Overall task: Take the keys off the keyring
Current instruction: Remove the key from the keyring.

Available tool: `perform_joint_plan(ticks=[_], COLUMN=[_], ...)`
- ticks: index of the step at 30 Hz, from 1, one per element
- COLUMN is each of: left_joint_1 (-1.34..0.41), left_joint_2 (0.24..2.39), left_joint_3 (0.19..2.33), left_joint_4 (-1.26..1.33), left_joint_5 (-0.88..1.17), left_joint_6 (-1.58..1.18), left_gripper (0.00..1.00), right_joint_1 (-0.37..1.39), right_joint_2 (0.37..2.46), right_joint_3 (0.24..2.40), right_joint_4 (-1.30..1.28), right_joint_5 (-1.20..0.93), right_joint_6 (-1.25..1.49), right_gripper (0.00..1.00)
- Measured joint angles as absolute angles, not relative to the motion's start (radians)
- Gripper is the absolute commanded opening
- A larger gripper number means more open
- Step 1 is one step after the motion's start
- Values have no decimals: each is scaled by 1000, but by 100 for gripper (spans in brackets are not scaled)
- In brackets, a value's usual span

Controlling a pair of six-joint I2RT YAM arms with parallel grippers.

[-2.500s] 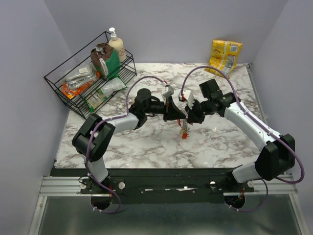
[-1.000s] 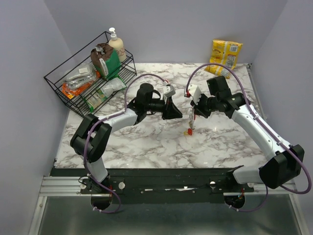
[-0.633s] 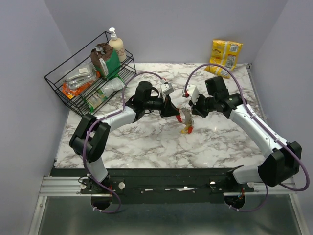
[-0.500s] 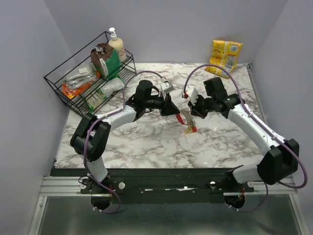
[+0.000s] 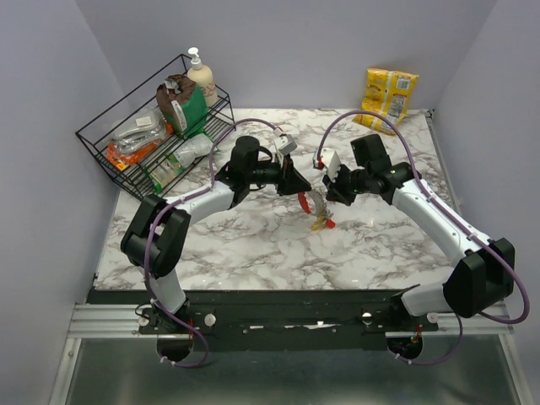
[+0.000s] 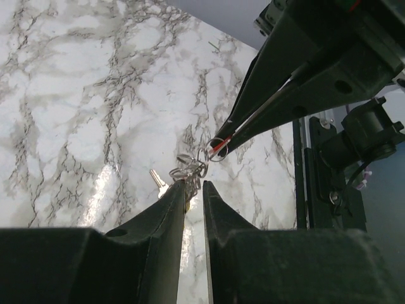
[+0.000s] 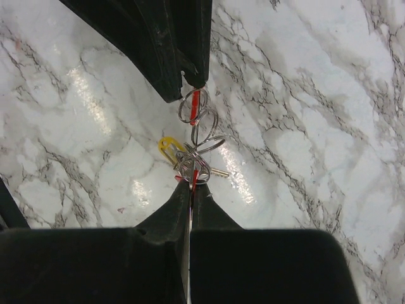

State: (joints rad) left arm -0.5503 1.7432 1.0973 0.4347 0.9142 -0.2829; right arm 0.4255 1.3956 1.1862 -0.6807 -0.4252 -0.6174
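Observation:
The keyring's red loop (image 5: 304, 201) curves out from the tips of my left gripper (image 5: 297, 187), which is slightly open. In the right wrist view that red strip (image 7: 195, 101) sits in a thin ring just under those tips (image 7: 193, 81). A chain of rings runs from there to the keys (image 5: 318, 222), which hang above the marble. My right gripper (image 7: 192, 180) is shut on the bunch, with red edges showing either side of its tips. A yellow-headed key (image 7: 168, 147) and a silver key (image 6: 158, 181) dangle free. The left wrist view hides the red loop behind its own fingers (image 6: 174, 209).
A black wire rack (image 5: 105, 139) with packets and a soap bottle (image 5: 201, 76) stands at the back left. A yellow bag (image 5: 390, 97) lies at the back right. The marble table (image 5: 253, 245) spreads below both arms.
My left gripper has drawn back and to the left. The red loop is still in view, and the ring chain is now stretched between the two grippers. The left jaws have opened slightly; the right jaws stay shut.

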Motion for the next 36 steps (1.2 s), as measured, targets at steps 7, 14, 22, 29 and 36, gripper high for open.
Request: perform_joint_plan(ticks=[7,14,22,29,36], left_joint_1=[-579,-608,-611,-611,-611], left_joint_2=[1745,1760,1762,1762,1769], left_joint_3=[1097,1097,1097,1097,1097], left_joint_4=[474,461,426,417,418], left_joint_5=[916,916,902,894,894], left_joint_6=[-307,-288,-246,-231,-230], left_gripper=[27,27,27,27,28], right_joint_1=[426,426,426,426,426], right_joint_2=[1397,1397,1397,1397,1397], right_joint_3=[1186,1186,1186,1186,1186], right_joint_4=[-681,-681,-681,-682,-682], right_joint_5=[-452,-464,-480,-495,-506], right_joint_6=[-603,-602,-602,-602,-602], right_gripper=[6,6,6,6,6])
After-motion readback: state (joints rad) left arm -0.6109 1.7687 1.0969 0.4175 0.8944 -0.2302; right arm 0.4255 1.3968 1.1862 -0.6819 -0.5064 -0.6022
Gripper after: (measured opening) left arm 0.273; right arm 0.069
